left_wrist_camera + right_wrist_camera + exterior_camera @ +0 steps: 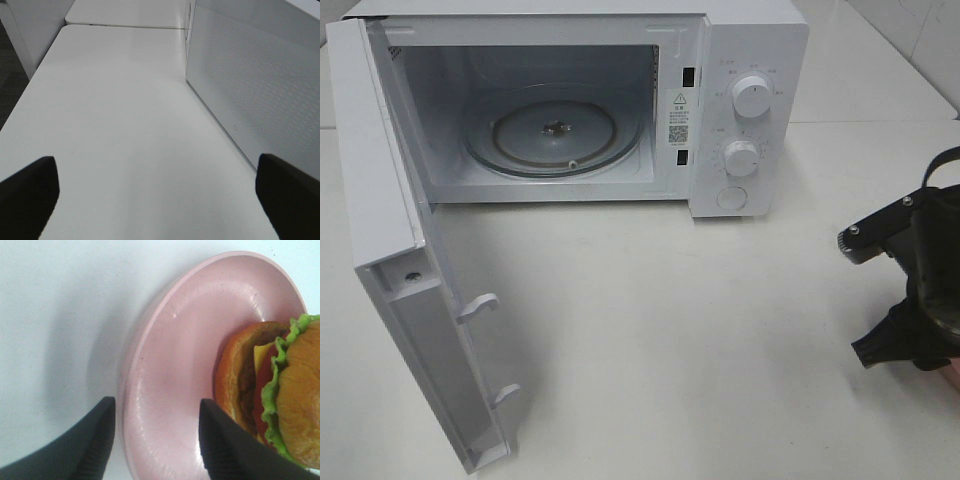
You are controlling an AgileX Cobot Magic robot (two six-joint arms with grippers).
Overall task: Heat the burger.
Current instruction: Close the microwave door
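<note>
Exterior high view: microwave [620, 100] fills the upper half of the frame, its door [410, 300] swung wide open toward lower left, glass turntable [555, 135] bare inside. Right gripper [900, 340] sits at the far right edge, low over the white table [670, 350]; the burger itself isn't visible here, only a sliver of pink at the lower right corner, prob. the plate. Left wrist view: left gripper [157, 200] has its jaws wide apart w/ nothing between them, dark tips at lower left and lower right of the frame, over bare table beside the outer face of the microwave's open door. Right wrist view: right gripper [157, 440] has jaws partly apart, straddling the near rim of the pink plate [170, 390] w/o clamping it, one finger outside the rim and one over the plate floor. Burger [272, 400] sits on the plate at the right edge of the frame, lying tilted, w/ lettuce, cheese and tomato layers showing. Handling, as I judge it: burger looks soft, stacked loose, liable to squash or slide apart if pinched; plate looks stiff, light, a bit glossy so maybe slippery. Best hold is prob. the plate rim, kept level.
</note>
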